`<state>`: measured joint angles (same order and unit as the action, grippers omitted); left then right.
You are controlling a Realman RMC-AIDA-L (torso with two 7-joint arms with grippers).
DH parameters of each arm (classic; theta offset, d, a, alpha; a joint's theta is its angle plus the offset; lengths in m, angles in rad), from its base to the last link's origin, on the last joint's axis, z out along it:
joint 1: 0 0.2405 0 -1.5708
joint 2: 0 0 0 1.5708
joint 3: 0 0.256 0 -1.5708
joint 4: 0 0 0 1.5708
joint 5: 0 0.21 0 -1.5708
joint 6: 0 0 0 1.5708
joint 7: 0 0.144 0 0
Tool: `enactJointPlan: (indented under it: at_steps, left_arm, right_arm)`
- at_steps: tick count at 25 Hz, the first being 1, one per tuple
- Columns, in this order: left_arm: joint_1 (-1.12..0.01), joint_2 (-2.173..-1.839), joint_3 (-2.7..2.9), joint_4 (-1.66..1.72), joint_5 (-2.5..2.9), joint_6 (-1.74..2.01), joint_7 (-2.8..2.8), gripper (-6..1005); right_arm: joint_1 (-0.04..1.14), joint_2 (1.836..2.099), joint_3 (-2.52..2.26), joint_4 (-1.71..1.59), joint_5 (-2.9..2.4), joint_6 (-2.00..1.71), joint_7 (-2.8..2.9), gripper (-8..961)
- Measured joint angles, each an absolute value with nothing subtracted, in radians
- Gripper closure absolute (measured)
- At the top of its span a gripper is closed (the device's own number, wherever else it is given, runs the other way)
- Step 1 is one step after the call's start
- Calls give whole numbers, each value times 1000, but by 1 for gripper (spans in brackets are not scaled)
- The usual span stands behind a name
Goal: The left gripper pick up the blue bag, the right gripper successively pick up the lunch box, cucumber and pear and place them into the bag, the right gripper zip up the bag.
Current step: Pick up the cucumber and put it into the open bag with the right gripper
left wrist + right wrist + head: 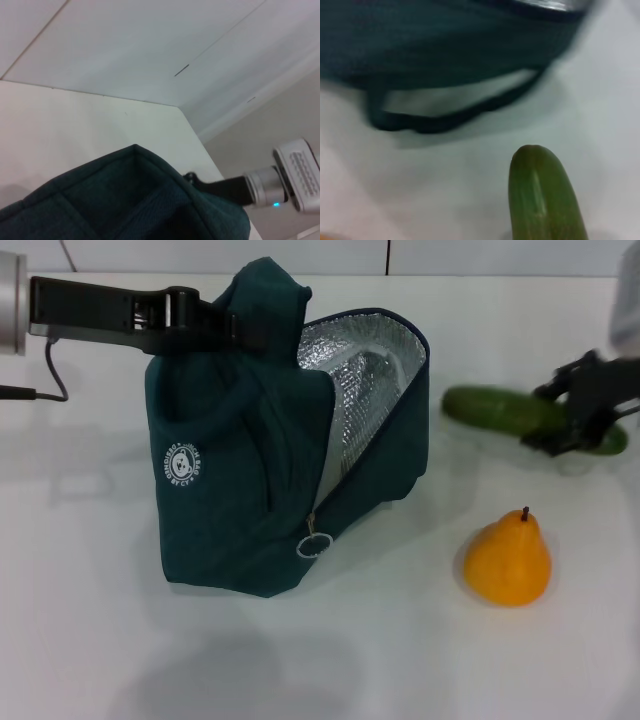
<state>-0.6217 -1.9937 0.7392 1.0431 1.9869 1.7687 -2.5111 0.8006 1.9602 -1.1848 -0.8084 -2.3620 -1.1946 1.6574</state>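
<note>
Head view shows the blue bag (pixel 250 470) standing on the white bench (pixel 90 640), its mouth gaping so the silver foil lining faces right. The left gripper (pixel 215 325) reaches in from the bag's left and has its jaws pinched on the fabric at the bag's top, holding it up. No lunch box lies on the bench; whether it sits inside the bag cannot be told from here.

The step in hand looks like the cucumber pick. The cucumber (pixel 520 415) is held just over the bench to the right of the bag, well apart from it, and the right gripper (pixel 580 415) is set around its far end, jaws pressed on either side of it. The pear (pixel 510 560) stands upright, right of the bag and nearer the camera than the cucumber.

Next, I judge, the jaws must carry the cucumber leftward into the bag's open mouth.
</note>
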Motion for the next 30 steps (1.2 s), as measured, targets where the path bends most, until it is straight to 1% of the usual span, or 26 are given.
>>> enactJointPlan:
  at_steps: [3, 7, 13, 18, 24, 30]
  left_arm:
    - [-622, -1994, 739, 1043, 1985, 1769, -2511, 960]
    - [-622, -1997, 739, 1043, 1984, 1769, -2514, 960]
    - [-621, -1996, 741, 1043, 1983, 1775, -2517, 960]
    - [-618, -1993, 745, 1042, 1983, 1785, -2517, 960]
    - [-624, -1985, 742, 999, 1983, 1796, -2512, 960]
    - [-624, -1983, 740, 983, 1981, 1796, -2504, 960]
  right_arm:
    - [783, 1952, -1068, -809, -2357, -1188, 1695, 316]
    - [775, 1961, -864, -815, -2286, -1243, 1726, 315]
    - [765, 1959, -787, -788, -2033, -1331, 1828, 313]
    - [757, 1978, -792, -702, -1768, -1382, 1878, 311]
    - [774, 2017, -810, -566, -1543, -1425, 1854, 308]
    - [814, 2027, -1013, -354, -1238, -1448, 1715, 306]
